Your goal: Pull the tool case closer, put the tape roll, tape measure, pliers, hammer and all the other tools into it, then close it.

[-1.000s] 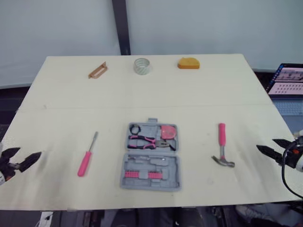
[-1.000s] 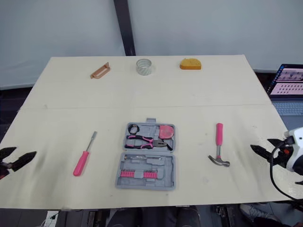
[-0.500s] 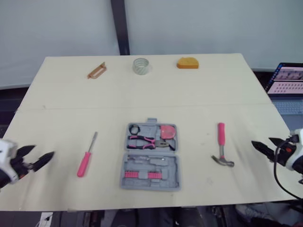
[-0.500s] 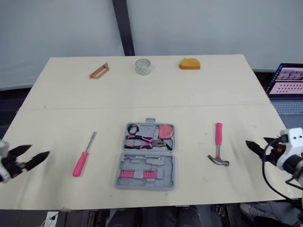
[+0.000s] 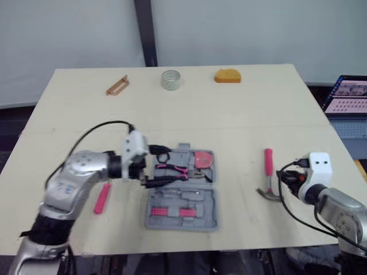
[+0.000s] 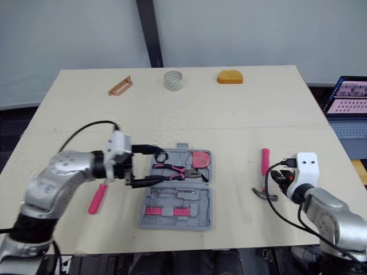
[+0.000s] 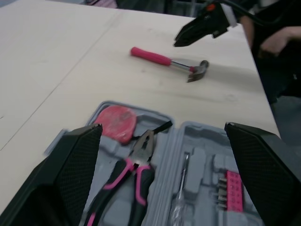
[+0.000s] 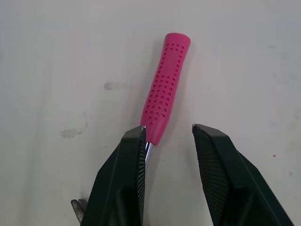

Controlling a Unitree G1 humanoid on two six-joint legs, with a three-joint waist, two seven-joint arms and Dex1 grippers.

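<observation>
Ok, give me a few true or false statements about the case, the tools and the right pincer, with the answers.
1. The case is open. True.
2. The hammer lies in the case. False: it lies on the table, to the right of the case.
3. The pliers lie in the case. True.
4. The right pincer is shut on the hammer. False: it is open, its fingers apart at the hammer's shaft.
5. The tape roll sits near the table's far edge. True.
</observation>
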